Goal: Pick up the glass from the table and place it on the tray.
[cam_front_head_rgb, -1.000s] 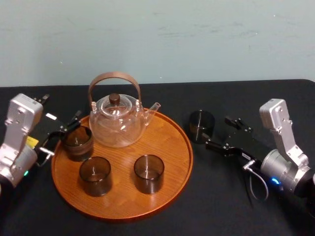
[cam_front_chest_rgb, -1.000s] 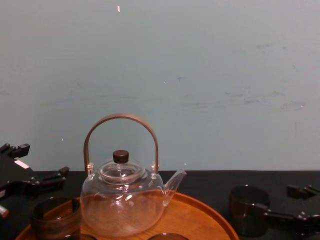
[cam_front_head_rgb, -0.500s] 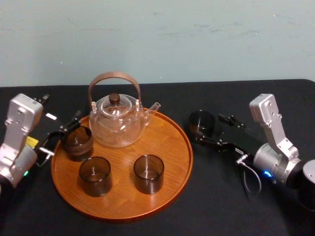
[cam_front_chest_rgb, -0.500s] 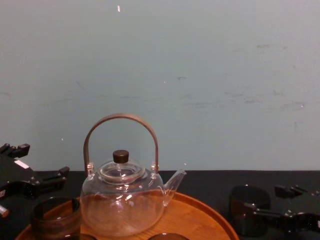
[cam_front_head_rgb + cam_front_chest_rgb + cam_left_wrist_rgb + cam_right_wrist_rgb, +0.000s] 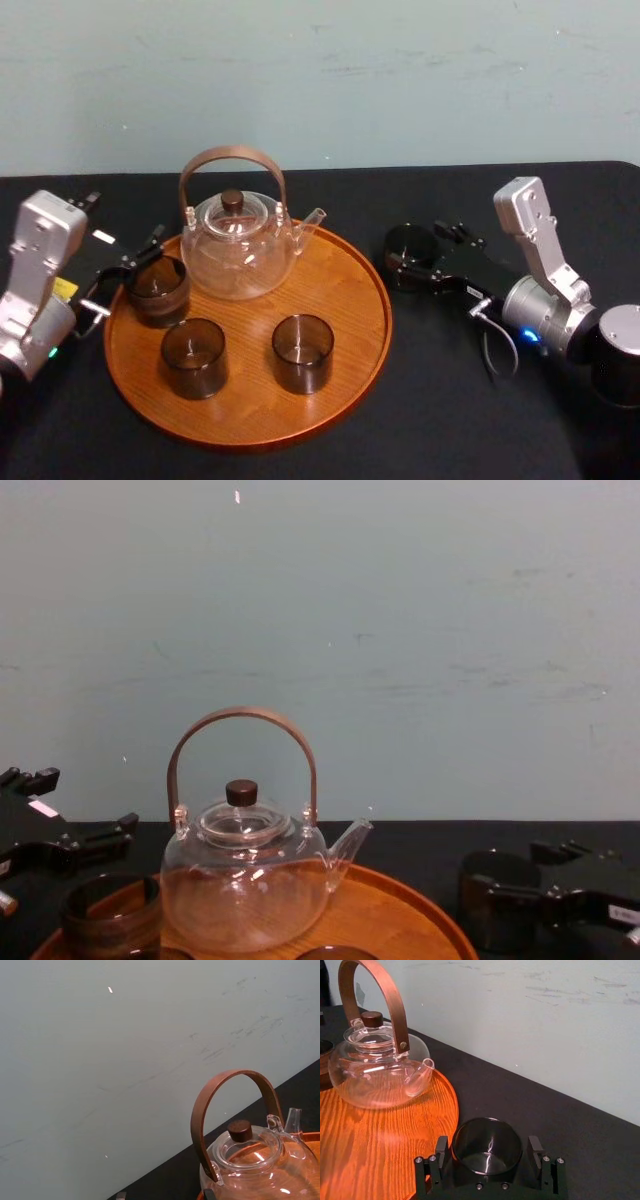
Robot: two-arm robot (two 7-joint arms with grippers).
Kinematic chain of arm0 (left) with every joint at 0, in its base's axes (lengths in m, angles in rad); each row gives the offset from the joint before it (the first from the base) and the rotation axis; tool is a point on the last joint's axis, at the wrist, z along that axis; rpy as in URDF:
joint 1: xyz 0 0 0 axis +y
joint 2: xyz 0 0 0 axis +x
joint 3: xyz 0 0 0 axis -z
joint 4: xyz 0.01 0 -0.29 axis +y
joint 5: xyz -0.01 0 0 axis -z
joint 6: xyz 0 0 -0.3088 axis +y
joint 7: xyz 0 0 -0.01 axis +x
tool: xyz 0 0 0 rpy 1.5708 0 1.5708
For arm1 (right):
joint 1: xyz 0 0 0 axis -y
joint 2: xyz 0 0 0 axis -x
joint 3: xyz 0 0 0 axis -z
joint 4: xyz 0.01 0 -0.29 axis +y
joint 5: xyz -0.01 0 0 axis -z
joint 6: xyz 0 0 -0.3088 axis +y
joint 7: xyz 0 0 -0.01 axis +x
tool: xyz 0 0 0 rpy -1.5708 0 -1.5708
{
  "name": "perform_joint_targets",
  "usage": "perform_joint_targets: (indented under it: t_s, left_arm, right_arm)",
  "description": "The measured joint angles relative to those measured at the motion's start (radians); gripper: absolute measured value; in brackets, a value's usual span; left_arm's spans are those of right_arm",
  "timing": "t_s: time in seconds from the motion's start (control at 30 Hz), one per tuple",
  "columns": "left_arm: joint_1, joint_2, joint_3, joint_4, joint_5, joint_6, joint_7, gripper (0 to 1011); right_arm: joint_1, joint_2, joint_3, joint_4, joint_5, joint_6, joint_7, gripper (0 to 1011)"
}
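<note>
1. Right gripper point(image 5: 415, 248) has closed in on the glass point(image 5: 487, 1146) over the last second. Earlier its jaws stood short of the glass, off to the right; now they reach alongside it. Nothing else has shifted.
2. Nearest the robot: the front of the tray point(image 5: 345, 285), resting on the black counter point(image 5: 440, 400). Two dark glasses stand in its front half, and the one further right point(image 5: 302, 352) has bare wood on its right side.
3. Mid-depth, right: the task's glass stands upright on the counter, mouth up, just off the tray's right rim. It is not on the tray.
4. Governing relation: the right wrist view shows the jaws apart with one on each side of the glass, which sits between them. Neither appears to press the wall yet. The approach is level, from the glass's right, across its upright axis. Judgement: the jaws need only come together, then lift and carry left over the rim.
5. Risk, as a judgement: smooth walls and a low rim close by; too small a lift could catch the rim.
6. Mid-depth, left: left gripper point(image 5: 130, 268) sits idle at the tray's left edge, jaws apart, beside a third dark glass point(image 5: 157, 288). It is much the farther arm from the task's glass.
7. Farthest: the clear teapot point(image 5: 238, 245) at the tray's back, its spout close to the likely carry path.
</note>
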Motion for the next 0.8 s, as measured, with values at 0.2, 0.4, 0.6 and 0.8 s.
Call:
perform_joint_targets:
  t_s: [0.2,0.4,0.6,0.8]
  left_arm:
    - [0.0,0.0,0.0,0.0,0.0,0.0,0.0,1001]
    - [0.0,0.0,0.0,0.0,0.0,0.0,0.0,1001]
    - [0.0,0.0,0.0,0.0,0.0,0.0,0.0,1001]
    - [0.0,0.0,0.0,0.0,0.0,0.0,0.0,1002]
  right_arm:
    - [0.035,-0.018,-0.013,0.053,-0.004,-0.013,0.011,1002]
    - [0.073,-0.04,-0.025,0.114,-0.009,-0.021,0.021,1002]
    - [0.086,-0.049,-0.03,0.141,-0.01,-0.021,0.028,1002]
    - [0.087,-0.05,-0.031,0.145,-0.011,-0.019,0.026,1002]
